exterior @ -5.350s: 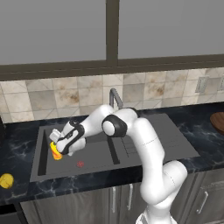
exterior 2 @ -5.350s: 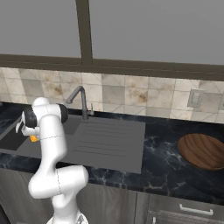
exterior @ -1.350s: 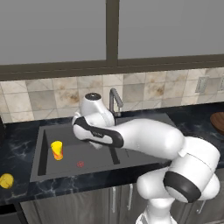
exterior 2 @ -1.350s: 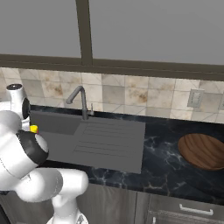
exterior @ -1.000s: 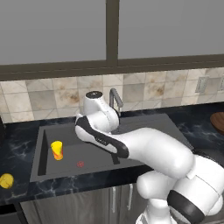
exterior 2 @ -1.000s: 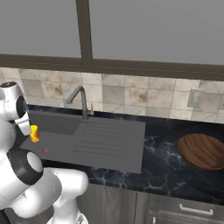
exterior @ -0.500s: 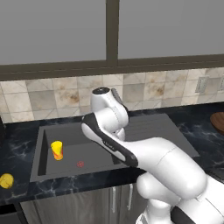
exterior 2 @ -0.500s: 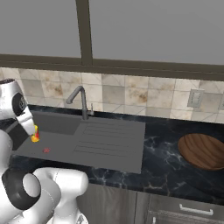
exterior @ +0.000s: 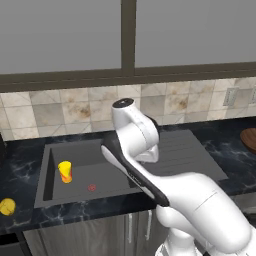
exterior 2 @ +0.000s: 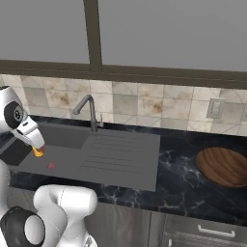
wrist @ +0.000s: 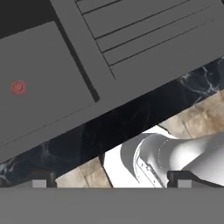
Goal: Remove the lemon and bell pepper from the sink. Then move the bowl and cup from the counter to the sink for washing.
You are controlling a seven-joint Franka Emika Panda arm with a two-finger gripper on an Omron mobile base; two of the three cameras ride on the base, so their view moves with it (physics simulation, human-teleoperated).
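We are looking over the sink [exterior: 100, 192], where the cup [exterior: 65, 171] is standing upright in the basin near its far-left corner, just beside a small red drain mark. The lemon [exterior: 7, 206] is lying on the counter [exterior 2: 183, 159] off the sink's left end. The bowl [exterior 2: 224, 166], the piece we judge is next to move, is sitting on the counter well to the right of the sink, past the drainboard. Our gripper [wrist: 107, 181] is hanging released, jaws wide and holding nothing, above the sink's middle, looking down at the basin edge and drainboard ribs. So the bowl is lying rightward from the hand, along the sink's long axis. We cannot make out the bell pepper.
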